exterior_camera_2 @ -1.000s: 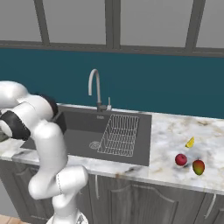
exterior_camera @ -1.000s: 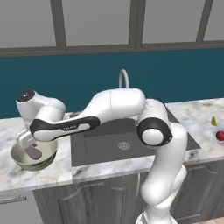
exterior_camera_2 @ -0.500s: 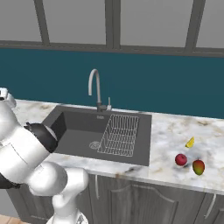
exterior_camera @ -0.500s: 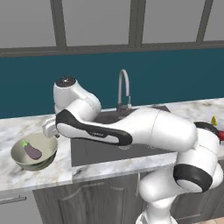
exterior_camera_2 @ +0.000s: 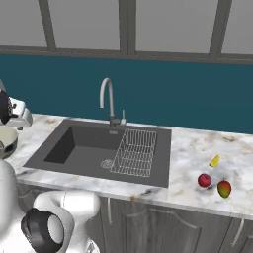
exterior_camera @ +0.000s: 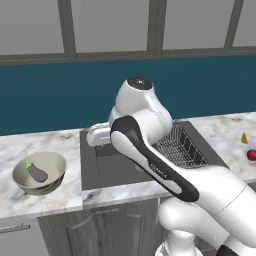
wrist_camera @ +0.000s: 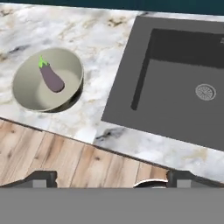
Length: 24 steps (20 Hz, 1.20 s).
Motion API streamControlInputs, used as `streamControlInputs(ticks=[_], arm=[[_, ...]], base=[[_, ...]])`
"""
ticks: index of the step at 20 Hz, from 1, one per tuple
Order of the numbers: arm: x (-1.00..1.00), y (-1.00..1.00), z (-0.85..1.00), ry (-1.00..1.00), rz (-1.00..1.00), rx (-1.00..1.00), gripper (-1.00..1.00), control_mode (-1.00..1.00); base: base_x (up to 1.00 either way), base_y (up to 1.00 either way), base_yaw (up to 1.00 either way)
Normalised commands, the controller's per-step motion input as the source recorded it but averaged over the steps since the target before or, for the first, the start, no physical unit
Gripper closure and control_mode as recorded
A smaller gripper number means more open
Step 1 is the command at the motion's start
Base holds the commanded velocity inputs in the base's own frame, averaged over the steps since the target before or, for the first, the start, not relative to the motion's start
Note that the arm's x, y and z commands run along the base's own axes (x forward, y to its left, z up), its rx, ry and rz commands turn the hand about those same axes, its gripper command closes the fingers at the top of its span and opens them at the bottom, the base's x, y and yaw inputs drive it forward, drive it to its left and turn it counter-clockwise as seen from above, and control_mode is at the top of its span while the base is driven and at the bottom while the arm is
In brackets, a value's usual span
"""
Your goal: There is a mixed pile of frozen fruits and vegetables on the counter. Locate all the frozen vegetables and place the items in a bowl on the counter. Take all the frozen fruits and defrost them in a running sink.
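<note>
On the counter [exterior_camera: 60, 192], white marble veined grey-brown, we see the bowl [exterior_camera: 20, 176] left of the sink [exterior_camera: 100, 165]. It is round, deep and matte, pale beige-green outside and smooth cream inside. Lying within it is the eggplant [exterior_camera: 36, 172], small, glossy dark purple, capped by a green stem. The sink is a dark grey rectangular basin with a flat floor.

From the hand view we look down on the bowl, the eggplant tilted inside it, the round perforated drain [wrist_camera: 205, 92] and a strip of pale wooden floor planks [wrist_camera: 65, 162] below the counter edge. Our gripper [wrist_camera: 111, 178] shows its two dark tips far apart at the bottom corners, spread wide with nothing between them.

Over on the right base view we get what the arm hides elsewhere: the tall curved chrome faucet [exterior_camera_2: 105, 99], the whole wire rack [exterior_camera_2: 135, 152] of thin pale rods in the right half of the basin, and the rest of the pile right of the sink. That pile holds a yellow piece [exterior_camera_2: 214, 160], a glossy red fruit [exterior_camera_2: 204, 180] and an orange-red fruit [exterior_camera_2: 224, 188], the two fruits just beside each other, the yellow piece a little behind them. Grey panelled cabinet doors [exterior_camera_2: 148, 222] sit under the counter.
</note>
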Motion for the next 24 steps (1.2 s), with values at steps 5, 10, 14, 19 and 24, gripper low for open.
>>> streamControlInputs(ticks=[5, 10, 14, 19, 24], arm=[[-0.41, -0.87, 0.41, 0.05, -0.46, 0.07, -1.00, -1.00], [-0.16, -1.00, 0.01, 0.00, -0.26, 0.00, -1.00, -1.00], [-0.31, -1.00, 0.04, -0.01, -0.09, 0.00, -1.00, -1.00], [-0.26, -1.00, 0.06, 0.00, -0.10, -0.05, -1.00, -1.00], [0.00, -1.00, 0.02, 0.00, -0.03, -0.14, -1.00, -1.00]], base=[[0.00, 0.00, 0.00], [0.00, 0.00, 0.00], [0.00, 0.00, 0.00], [0.00, 0.00, 0.00], [0.00, 0.00, 0.00]])
